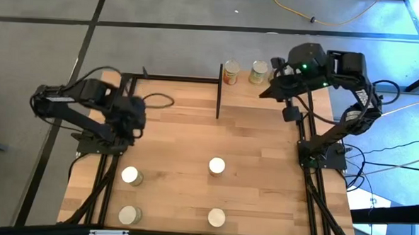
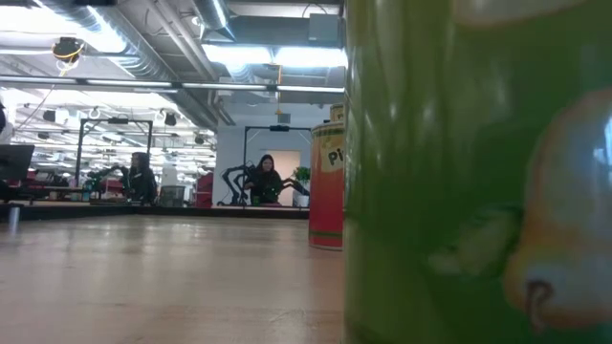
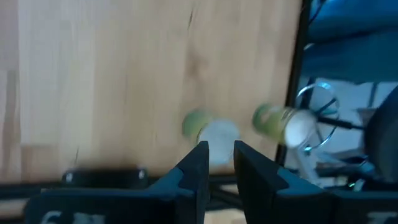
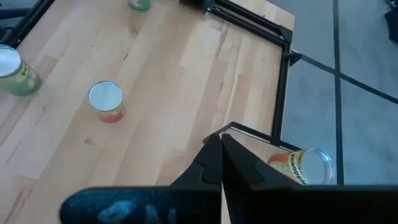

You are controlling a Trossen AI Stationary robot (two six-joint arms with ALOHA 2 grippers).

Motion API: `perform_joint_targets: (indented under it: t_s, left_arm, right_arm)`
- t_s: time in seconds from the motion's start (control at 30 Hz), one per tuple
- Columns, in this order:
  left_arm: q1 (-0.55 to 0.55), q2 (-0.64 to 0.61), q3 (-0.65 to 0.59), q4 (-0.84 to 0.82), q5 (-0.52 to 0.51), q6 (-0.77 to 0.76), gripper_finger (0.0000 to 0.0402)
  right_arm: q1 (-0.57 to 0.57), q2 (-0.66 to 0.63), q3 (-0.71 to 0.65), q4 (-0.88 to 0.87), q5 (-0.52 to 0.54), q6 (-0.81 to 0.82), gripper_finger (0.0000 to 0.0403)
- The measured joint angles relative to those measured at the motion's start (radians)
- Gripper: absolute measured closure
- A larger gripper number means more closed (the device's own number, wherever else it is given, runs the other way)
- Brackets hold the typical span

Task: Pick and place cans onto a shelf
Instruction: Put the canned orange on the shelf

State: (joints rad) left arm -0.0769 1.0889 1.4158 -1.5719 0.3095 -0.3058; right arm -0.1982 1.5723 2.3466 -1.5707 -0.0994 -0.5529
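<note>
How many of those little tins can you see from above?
6. Two small label-wrapped tins stand on the small light-wood shelf at the far edge: one, another. Four stand on the tabletop. More may hide behind the right arm.

Legible text, by item:
- Red-and-yellow can [image 2: 327, 186], low view: letters "Pi" in dark print on the yellow band; the rest of the word runs out of sight.
- Orange-labelled can [image 4: 303, 167] on the shelf [image 4: 249, 140], right wrist view: small curved label print, seemingly "pineapple", not certain.
- Other cans: no print can be read.
</note>
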Motion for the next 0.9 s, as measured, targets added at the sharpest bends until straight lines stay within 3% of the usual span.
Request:
perform_joint_targets:
  t_s: [0.3,0.6,0.9]
  left_arm:
    - [-0.167,-0.115,-0.253,0.016,-0.011,-0.111,0.0333]
    - [-0.263,-0.144,-0.418,0.177,-0.048,-0.147,0.0333]
    - [-0.318,-0.143,-0.553,0.380,-0.038,-0.287,0.0333]
  right_arm:
    - [0.000,0.002,0.000,0.009,0.000,0.056,0.0403]
    - [0.000,0.002,0.000,0.009,0.000,0.053,0.0402]
    - [0.000,0.002,0.000,0.008,0.001,0.051,0.0402]
